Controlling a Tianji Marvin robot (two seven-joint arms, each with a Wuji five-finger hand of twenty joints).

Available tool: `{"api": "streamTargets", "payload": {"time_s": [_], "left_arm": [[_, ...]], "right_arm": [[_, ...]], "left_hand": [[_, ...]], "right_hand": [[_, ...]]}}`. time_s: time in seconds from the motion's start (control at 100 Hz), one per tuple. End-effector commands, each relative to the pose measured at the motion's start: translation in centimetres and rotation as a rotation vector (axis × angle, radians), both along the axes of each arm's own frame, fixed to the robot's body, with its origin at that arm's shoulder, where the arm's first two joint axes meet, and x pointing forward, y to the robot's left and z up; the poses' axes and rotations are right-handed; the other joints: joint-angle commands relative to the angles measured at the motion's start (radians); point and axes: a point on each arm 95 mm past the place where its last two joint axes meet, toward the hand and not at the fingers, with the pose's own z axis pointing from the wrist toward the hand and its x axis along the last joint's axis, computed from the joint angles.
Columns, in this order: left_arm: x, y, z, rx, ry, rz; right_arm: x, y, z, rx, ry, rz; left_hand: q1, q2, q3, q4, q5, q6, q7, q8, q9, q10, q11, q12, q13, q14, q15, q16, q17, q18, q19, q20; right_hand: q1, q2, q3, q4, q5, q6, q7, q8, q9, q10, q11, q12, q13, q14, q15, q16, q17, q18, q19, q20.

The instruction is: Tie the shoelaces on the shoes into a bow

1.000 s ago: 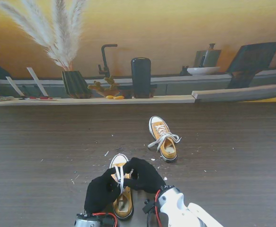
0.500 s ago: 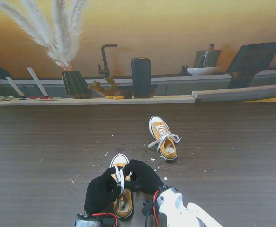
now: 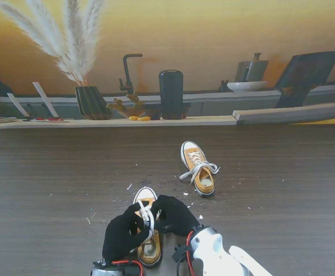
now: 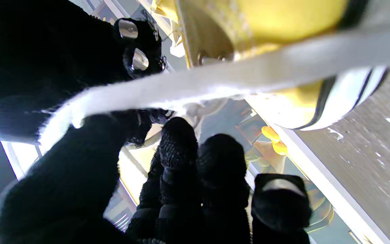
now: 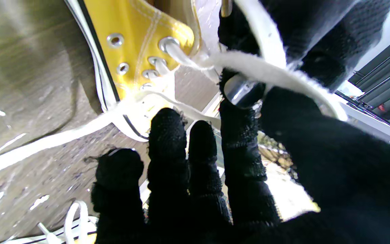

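Yellow shoe (image 3: 149, 241), toe pointing away, lengthwise

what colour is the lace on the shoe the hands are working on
White, on the yellow shoe; the lace shows best in the right wrist view.

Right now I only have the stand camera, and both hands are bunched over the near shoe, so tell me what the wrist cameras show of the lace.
Observer: In the left wrist view a white lace runs taut across the left hand, over its thumb side.
Operator: Is the right hand on a lace too?
Observer: Yes. In the right wrist view a lace strand drapes over the right hand at the thumb, leading from the top eyelet of the near yellow shoe.
Operator: Any slack lace lying loose?
Observer: One lace end trails flat on the table beside the shoe's sole.
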Motion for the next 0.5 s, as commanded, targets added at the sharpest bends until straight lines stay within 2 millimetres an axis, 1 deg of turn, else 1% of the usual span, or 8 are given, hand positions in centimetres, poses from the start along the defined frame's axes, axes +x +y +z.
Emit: {"api": "streamTargets", "payload": {"time_s": [0.0, 0.05, 0.07, 0.1, 0.19, 0.34, 0.4, 0.49], "left_arm": [[-0.12, -0.22, 0.26, -0.005, 0.008, -0.024], [-0.19, -0.23, 0.23, -0.012, 0.015, -0.03], [-0.22, -0.21, 0.22, -0.013, 0.018, -0.033], [-0.27, -0.19, 0.19, -0.014, 0.024, -0.039], [-0.41, -0.11, 0.11, -0.03, 0.045, -0.056], [-0.53, 0.0, 0.06, -0.094, 0.089, -0.087], [-0.58, -0.01, 0.03, -0.122, 0.106, -0.098], [-0.59, -0.03, -0.01, -0.143, 0.118, -0.104]], "right_arm": [[-0.26, -0.12, 0.0, -0.008, 0.016, 0.013], [-0.27, -0.16, 0.04, -0.01, 0.022, 0.017], [-0.27, -0.17, 0.06, -0.01, 0.023, 0.018], [-0.27, -0.19, 0.09, -0.011, 0.027, 0.019], [-0.26, -0.24, 0.18, -0.009, 0.036, 0.026], [-0.24, -0.41, 0.22, -0.026, 0.047, 0.055], [-0.24, -0.41, 0.23, -0.026, 0.05, 0.06], [-0.26, -0.37, 0.27, -0.028, 0.054, 0.068]], "left_hand": [[0.007, 0.004, -0.014, 0.001, -0.044, -0.07, -0.023, -0.019, -0.03, 0.005, -0.035, 0.032, -0.03, 0.003, -0.019, 0.042, -0.03, 0.045, 0.008, 0.045], [0.015, 0.005, -0.012, 0.001, -0.042, -0.088, -0.025, -0.02, -0.036, 0.01, -0.043, 0.033, -0.045, 0.012, -0.025, 0.044, -0.051, 0.052, 0.0, 0.05], [0.017, 0.007, -0.011, 0.001, -0.043, -0.102, -0.027, -0.022, -0.043, 0.012, -0.052, 0.035, -0.058, 0.013, -0.032, 0.044, -0.067, 0.054, -0.009, 0.053], [0.027, 0.007, -0.011, 0.004, -0.042, -0.119, -0.029, -0.023, -0.046, 0.015, -0.074, 0.053, -0.073, 0.019, -0.044, 0.054, -0.087, 0.059, -0.029, 0.077], [0.053, 0.018, -0.003, 0.009, -0.042, -0.176, -0.027, -0.022, -0.061, 0.022, -0.113, 0.078, -0.114, 0.03, -0.066, 0.065, -0.132, 0.074, -0.072, 0.097], [0.101, 0.077, -0.029, 0.009, -0.023, -0.26, 0.001, -0.01, -0.084, 0.041, -0.182, 0.121, -0.171, 0.054, -0.097, 0.087, -0.189, 0.098, -0.137, 0.132], [0.115, 0.096, -0.042, -0.003, -0.008, -0.286, 0.015, -0.003, -0.091, 0.049, -0.19, 0.129, -0.187, 0.068, -0.103, 0.092, -0.21, 0.11, -0.152, 0.142], [0.135, 0.127, -0.077, -0.02, 0.032, -0.316, 0.052, 0.012, -0.097, 0.055, -0.195, 0.131, -0.197, 0.07, -0.11, 0.097, -0.225, 0.117, -0.171, 0.163]], "right_hand": [[0.039, -0.033, 0.064, 0.026, 0.008, 0.027, 0.06, 0.055, -0.003, 0.017, -0.01, -0.011, -0.004, 0.004, -0.009, 0.015, -0.013, -0.002, -0.003, 0.017], [0.038, -0.042, 0.076, 0.038, 0.005, 0.038, 0.066, 0.071, -0.006, 0.021, -0.011, -0.013, -0.006, 0.007, -0.01, 0.015, -0.016, -0.002, -0.006, 0.017], [0.038, -0.046, 0.081, 0.043, 0.004, 0.041, 0.067, 0.075, -0.007, 0.022, -0.012, -0.014, -0.008, 0.009, -0.011, 0.016, -0.017, -0.001, -0.007, 0.017], [0.036, -0.051, 0.089, 0.049, 0.003, 0.047, 0.07, 0.082, -0.008, 0.025, -0.012, -0.015, -0.008, 0.009, -0.012, 0.016, -0.017, -0.001, -0.007, 0.017], [0.036, -0.063, 0.106, 0.059, 0.003, 0.051, 0.074, 0.093, -0.009, 0.027, -0.013, -0.018, -0.013, 0.012, -0.014, 0.017, -0.023, 0.001, -0.011, 0.017], [0.031, -0.069, 0.116, 0.068, 0.002, 0.046, 0.076, 0.101, -0.011, 0.03, -0.016, -0.02, -0.016, 0.014, -0.017, 0.017, -0.031, 0.001, -0.014, 0.017], [0.031, -0.068, 0.115, 0.069, 0.0, 0.042, 0.076, 0.102, -0.011, 0.031, -0.018, -0.022, -0.019, 0.016, -0.018, 0.018, -0.034, 0.0, -0.015, 0.018], [0.033, -0.063, 0.11, 0.069, -0.003, 0.038, 0.074, 0.103, -0.01, 0.031, -0.02, -0.023, -0.019, 0.017, -0.017, 0.019, -0.035, -0.001, -0.013, 0.019]]}}
